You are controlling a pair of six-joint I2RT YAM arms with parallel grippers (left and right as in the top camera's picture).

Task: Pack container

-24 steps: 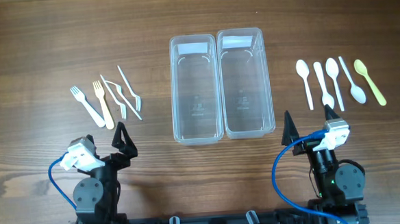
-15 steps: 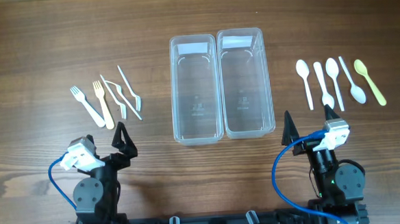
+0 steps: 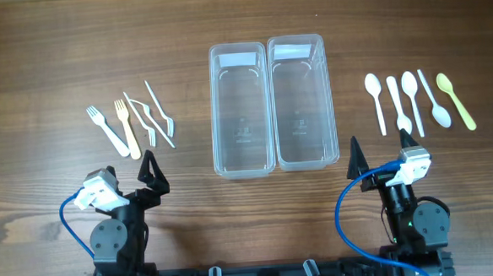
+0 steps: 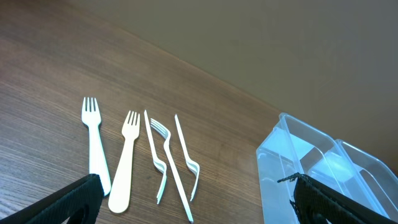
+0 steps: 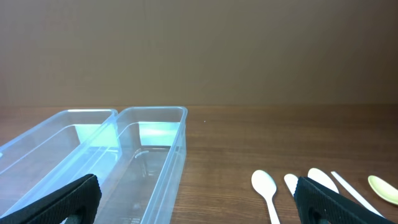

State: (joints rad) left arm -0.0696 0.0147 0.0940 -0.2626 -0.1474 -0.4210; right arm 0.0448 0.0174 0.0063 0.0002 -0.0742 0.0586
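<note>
Two empty clear plastic containers stand side by side mid-table, the left container (image 3: pixel 242 113) and the right container (image 3: pixel 302 105). Several plastic forks (image 3: pixel 130 125) lie in a row to the left: one cream, the rest white. They also show in the left wrist view (image 4: pixel 127 158). Several spoons (image 3: pixel 411 100) lie to the right, white ones and one yellow-green spoon (image 3: pixel 456 102). My left gripper (image 3: pixel 127 183) is open and empty, near the front edge below the forks. My right gripper (image 3: pixel 383 165) is open and empty, below the spoons.
The wooden table (image 3: pixel 48 64) runs bare at the back and at both far sides. Blue cables (image 3: pixel 69 217) loop beside each arm base at the front edge. The right wrist view shows both containers (image 5: pixel 149 155) and the white spoons (image 5: pixel 266 186).
</note>
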